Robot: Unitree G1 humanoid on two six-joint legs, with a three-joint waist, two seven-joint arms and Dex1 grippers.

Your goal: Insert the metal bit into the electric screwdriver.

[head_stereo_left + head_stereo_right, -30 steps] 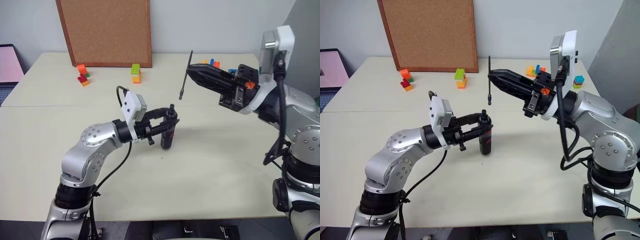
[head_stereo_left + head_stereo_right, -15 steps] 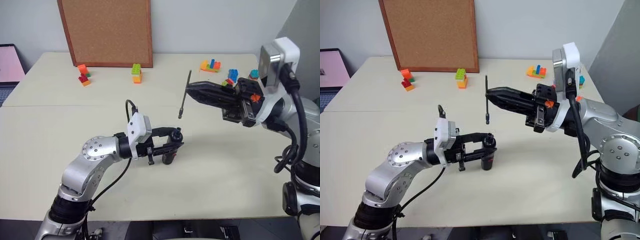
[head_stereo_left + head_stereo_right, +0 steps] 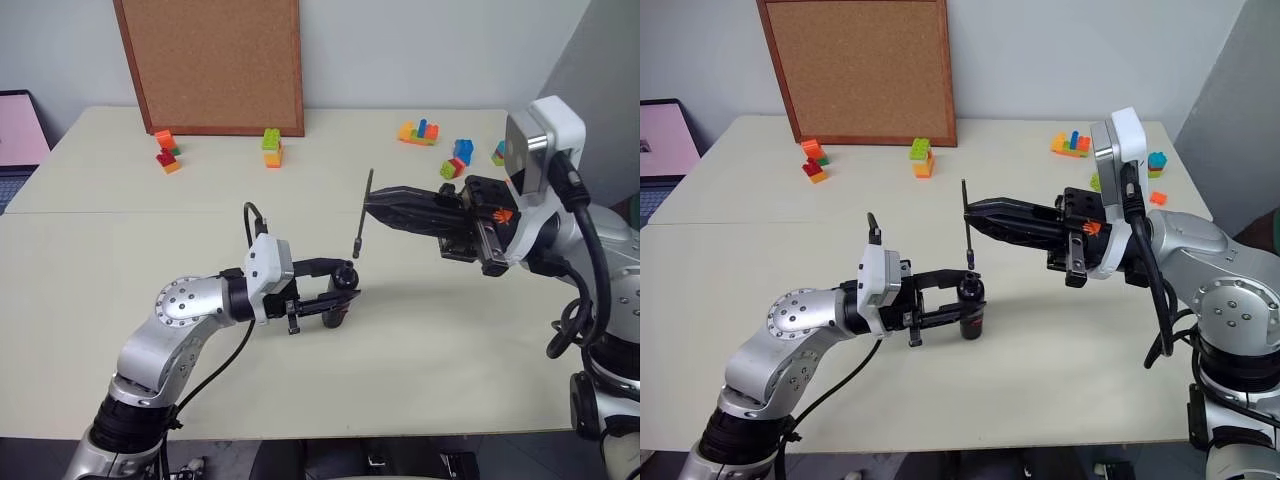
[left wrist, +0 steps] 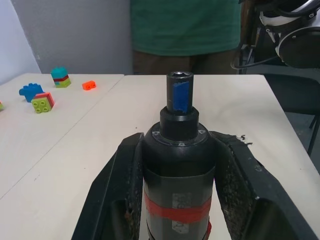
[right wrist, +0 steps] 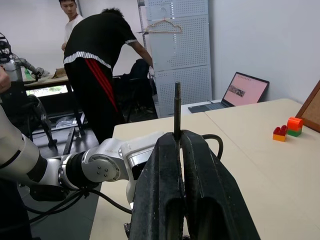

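The electric screwdriver (image 3: 338, 303) is held upright above the table, a black stubby tool with a red band (image 4: 177, 215) low on its body and its open socket facing up. My left gripper (image 3: 343, 287) reaches in level from the left and is shut on it. My right gripper (image 3: 371, 204) reaches in level from the right, shut on the metal bit (image 3: 364, 212). This thin dark rod hangs nearly upright, its lower tip just above the socket, slightly apart from it. The bit (image 5: 177, 107) sticks up between the closed fingers.
A corkboard (image 3: 210, 60) leans on the far wall. Toy bricks lie at the back left (image 3: 165, 150), back middle (image 3: 271, 145) and back right (image 3: 420, 130). A laptop (image 3: 20, 125) sits at the far left. A person in a green shirt (image 4: 185, 25) stands beyond the table.
Both grippers have come lower and nearer to me. The screwdriver is now held lower above the table, and the bit's tip has dropped close above its socket.
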